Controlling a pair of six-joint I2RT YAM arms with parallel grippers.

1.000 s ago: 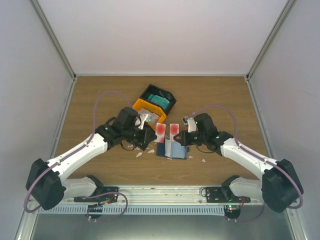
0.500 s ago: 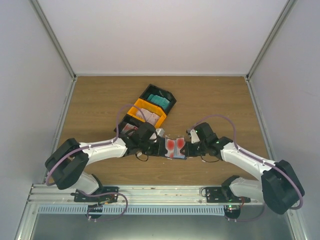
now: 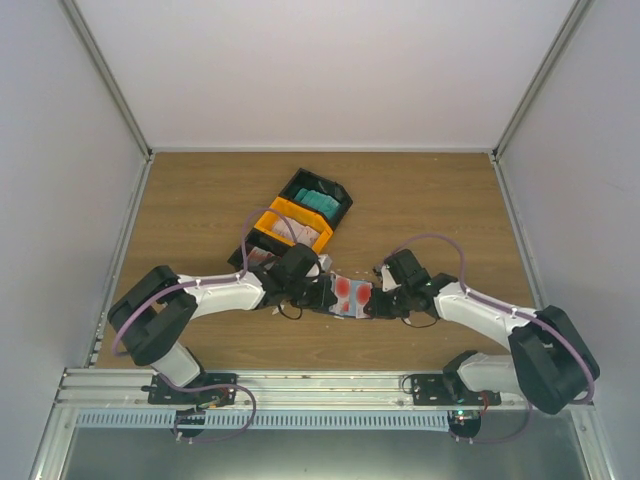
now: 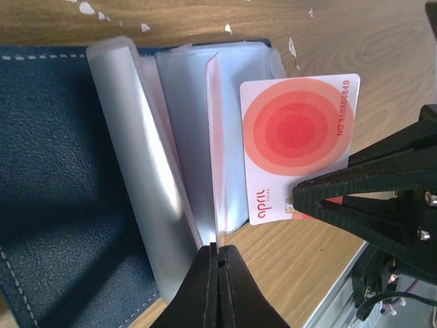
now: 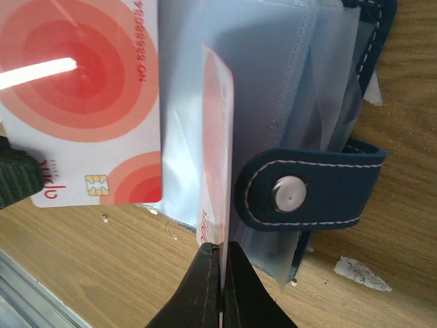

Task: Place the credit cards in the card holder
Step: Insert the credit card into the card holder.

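Plainly the main risk is a missed pocket. The left gripper [image 4: 218, 256] is clamped on a long side of one of the credit cards [image 4: 214, 137], which stands on its thin edge straight ahead of the fingertips among the clear sleeves [image 4: 136, 150] of the card holder [image 4: 61, 171]. Those sleeves are floppy and fanned up, so a push could slip the card between two leaves instead of into a mouth, or fold a leaf over. From the wrist views I cannot tell whether its far side sits inside a pocket or only between leaves. The right gripper [image 5: 220, 256] is likewise pinched tight on a long side of a second card [image 4: 297, 147], just beside the first, so the cards or the fingers could knock together if both press in at once. Neither gripper pins the holder, so I judge a shove could slide it across the table [image 4: 287, 273], and a grip near one corner lets a card swivel. The snap tab [image 5: 307, 195], lying across the sleeves just ahead and right of the right fingertips, could also catch an edge. Each card's long axis runs across the gripper holding it. The second card's chip end is nearest the right fingers. The holder lies unfolded, navy cover flat to the left of the left fingertips, its length spanning the gap between the two grippers.
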